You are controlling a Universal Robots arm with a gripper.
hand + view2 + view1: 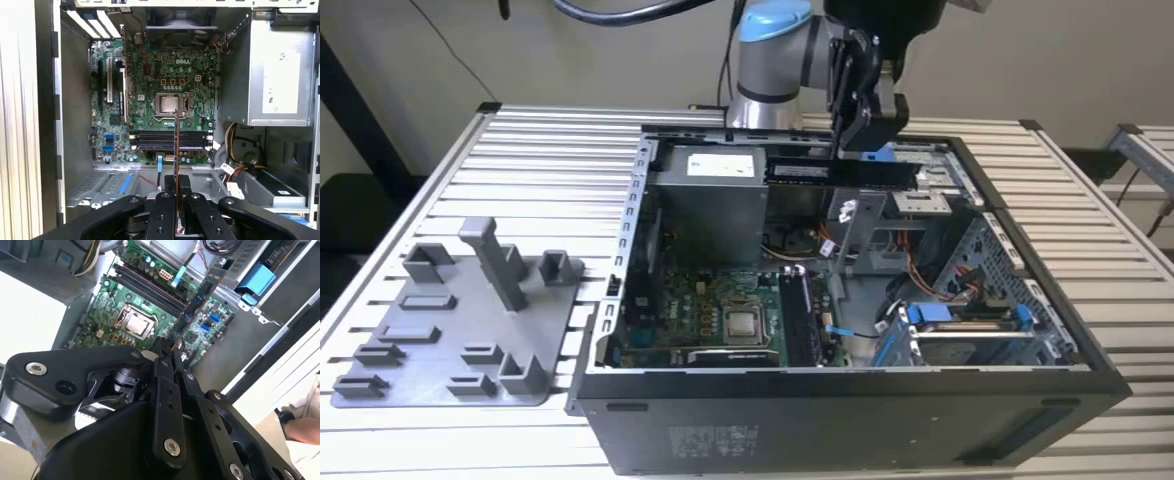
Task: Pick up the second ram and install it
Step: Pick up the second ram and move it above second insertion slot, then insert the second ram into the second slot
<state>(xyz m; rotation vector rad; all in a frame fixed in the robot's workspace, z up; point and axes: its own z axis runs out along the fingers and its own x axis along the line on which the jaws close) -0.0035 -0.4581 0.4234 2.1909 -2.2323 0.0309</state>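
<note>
The second ram (807,172) hangs in the air, level, over the back part of the open computer case (854,385). It is near the grey power supply (707,195) and well above the motherboard (707,310). The gripper (861,150) is clamped on it from above, one finger on each flat face. In the first wrist view the ram (176,150) shows only its thin edge, which passes in front of the memory slots (150,141) and ends before the processor (169,104).

The arm comes down from above the far wall of the case, and the gripper points straight down.

The case lies with its open side up. Its rim and walls close the board on all sides, and the power supply stands along one side of it.

I count one ram in the gripper, one processor on the motherboard, and one grey holder plate (454,340) with several blocks on the slatted counter (547,150), at the exterior view's left of the case. The number of slots I cannot tell for sure.
</note>
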